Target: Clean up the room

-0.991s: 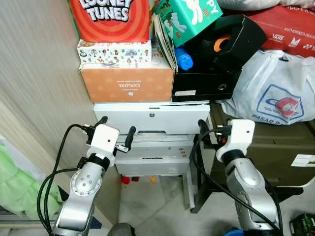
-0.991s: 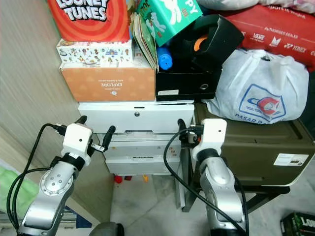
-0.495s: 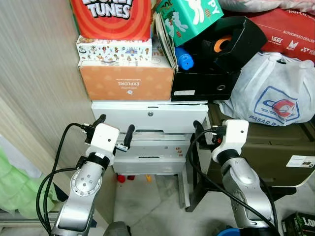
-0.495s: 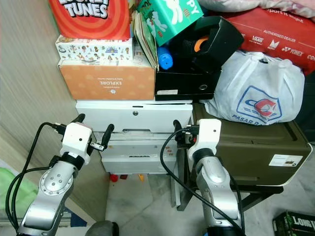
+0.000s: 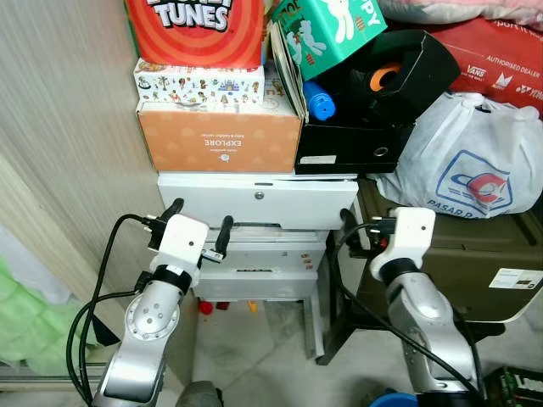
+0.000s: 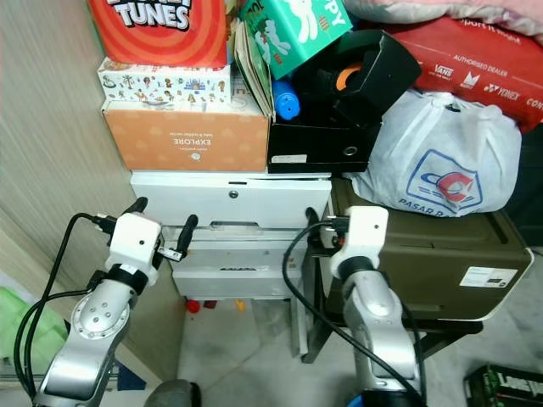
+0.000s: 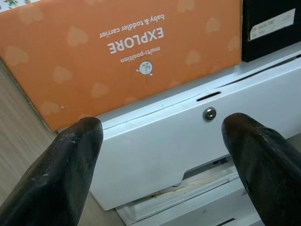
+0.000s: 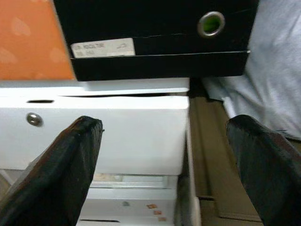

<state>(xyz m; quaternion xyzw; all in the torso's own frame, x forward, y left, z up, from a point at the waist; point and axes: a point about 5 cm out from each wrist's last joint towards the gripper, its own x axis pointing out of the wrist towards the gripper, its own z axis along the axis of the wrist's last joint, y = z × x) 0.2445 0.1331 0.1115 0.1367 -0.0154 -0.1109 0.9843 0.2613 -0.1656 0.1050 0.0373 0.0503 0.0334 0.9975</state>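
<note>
the left gripper (image 5: 200, 222) is held up in front of a white drawer unit (image 5: 261, 202), its two black fingers (image 7: 70, 160) spread wide apart with nothing between them. seen along those fingers, the unit's top drawer front with its small round lock (image 7: 209, 113) lies straight ahead, between the fingertips, and the orange box marked "explore" (image 7: 127, 52) sits just above it on the unit's top.

the right gripper (image 8: 164, 141) is raised beside the unit's right edge, fingers likewise parted and empty. ahead of it, between its fingertips, the drawer's right corner is seen, with a black file box (image 8: 155, 37) resting above and a dark olive storage crate (image 5: 450, 254) to its right side.

above the left gripper, a patterned box (image 5: 197, 85) is stacked on the orange box, and a red "looney tunes" box (image 5: 193, 30) on that. above the right gripper, a teal box (image 5: 327, 30) leans over the black file box, in which a blue cap (image 5: 317, 103) and an orange object (image 5: 383, 75) are seen. a white plastic bag (image 5: 467, 153) rests on the olive crate, to the right of the right gripper, with a red bag (image 5: 501, 55) behind it.

below both grippers, small red and orange bits (image 5: 227, 307) lie on the floor under the drawer unit.
</note>
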